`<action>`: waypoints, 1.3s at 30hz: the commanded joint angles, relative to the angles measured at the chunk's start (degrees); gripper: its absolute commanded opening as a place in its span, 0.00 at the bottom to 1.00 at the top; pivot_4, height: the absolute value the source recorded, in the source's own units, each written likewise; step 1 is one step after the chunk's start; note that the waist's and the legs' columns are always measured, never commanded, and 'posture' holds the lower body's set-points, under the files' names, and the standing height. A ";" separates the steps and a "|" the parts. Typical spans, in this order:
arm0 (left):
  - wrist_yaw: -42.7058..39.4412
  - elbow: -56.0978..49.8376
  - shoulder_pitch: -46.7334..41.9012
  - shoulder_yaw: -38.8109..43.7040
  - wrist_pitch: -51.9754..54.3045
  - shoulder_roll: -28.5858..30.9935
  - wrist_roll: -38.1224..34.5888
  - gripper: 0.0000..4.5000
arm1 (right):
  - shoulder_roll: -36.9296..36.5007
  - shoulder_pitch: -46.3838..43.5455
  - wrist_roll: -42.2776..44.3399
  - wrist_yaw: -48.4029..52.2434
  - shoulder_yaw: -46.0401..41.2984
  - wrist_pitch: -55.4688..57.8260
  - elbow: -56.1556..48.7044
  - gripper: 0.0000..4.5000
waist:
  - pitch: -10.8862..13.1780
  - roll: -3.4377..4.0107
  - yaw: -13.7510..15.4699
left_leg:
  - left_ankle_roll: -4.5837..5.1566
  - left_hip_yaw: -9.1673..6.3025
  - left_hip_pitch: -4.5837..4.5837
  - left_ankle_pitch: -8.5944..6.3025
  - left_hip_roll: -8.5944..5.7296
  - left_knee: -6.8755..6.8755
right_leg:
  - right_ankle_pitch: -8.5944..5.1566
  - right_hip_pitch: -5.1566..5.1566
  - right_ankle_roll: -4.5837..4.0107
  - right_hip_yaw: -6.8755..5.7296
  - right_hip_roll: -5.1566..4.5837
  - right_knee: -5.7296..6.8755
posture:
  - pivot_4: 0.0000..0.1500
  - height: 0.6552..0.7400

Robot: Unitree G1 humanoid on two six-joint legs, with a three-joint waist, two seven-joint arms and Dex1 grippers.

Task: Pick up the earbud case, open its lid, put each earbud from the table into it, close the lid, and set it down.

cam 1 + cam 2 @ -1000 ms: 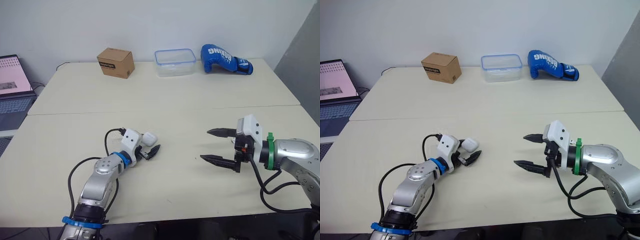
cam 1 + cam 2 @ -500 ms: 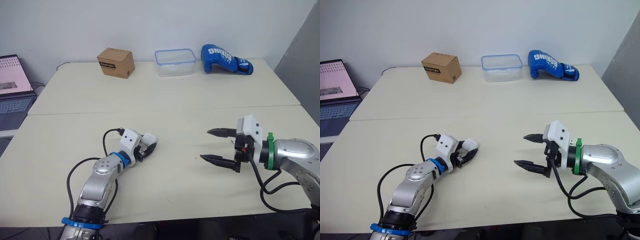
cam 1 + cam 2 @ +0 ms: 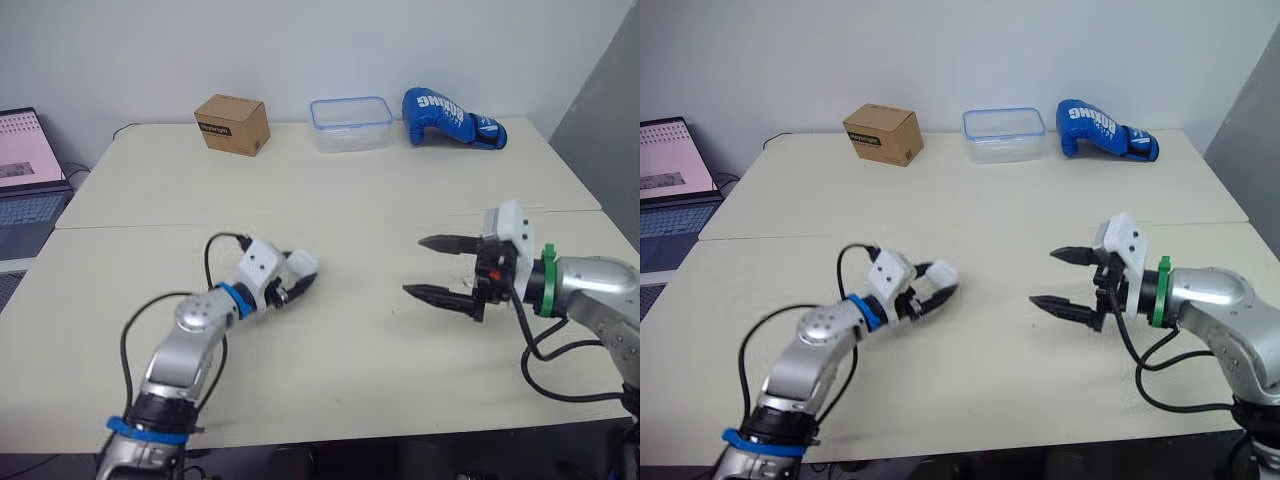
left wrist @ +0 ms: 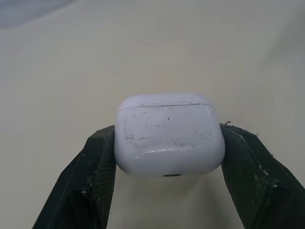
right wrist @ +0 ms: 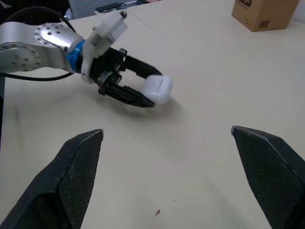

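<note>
Left hand (image 3: 299, 277), clamped on the earbud case (image 4: 169, 135), has raised it off the surface (image 3: 340, 200) at lower left; my right hand (image 3: 415, 266) stays spread.

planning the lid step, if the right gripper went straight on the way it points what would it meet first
Most likely the earbud case, clamped in the left gripper, nearly dead ahead of the open right gripper across the table. Height is unclear; it might pass just under.
</note>
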 commanded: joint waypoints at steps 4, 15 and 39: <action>-8.04 -4.00 -5.53 1.22 -5.44 4.88 -2.88 0.62 | 0.49 -8.08 10.17 -3.54 -2.54 14.72 4.71 1.00 | 0.01 0.02 -0.07 | 0.00 0.01 -0.03 0.00 0.00 -0.02 | 0.00 -0.05 0.00 0.00 0.00 -0.02 | 1.00 0.89; -16.93 -0.42 -12.44 -4.21 -19.92 6.02 0.45 0.62 | 9.67 -17.09 31.58 -15.84 -7.00 32.88 13.07 1.00 | 0.02 0.01 -0.11 | 0.00 0.00 -0.06 0.00 0.00 -0.01 | 0.00 -0.06 -0.01 0.00 0.00 -0.02 | 1.00 0.89; -19.10 -6.81 -16.23 -8.66 -17.32 3.02 0.21 0.62 | 17.12 -18.28 43.57 -33.73 -2.86 34.23 16.34 0.74 | 0.03 0.03 -1.05 | 0.02 -0.03 -0.07 0.00 0.00 -0.01 | 0.00 -0.11 -0.01 0.00 0.02 0.04 | 1.00 0.89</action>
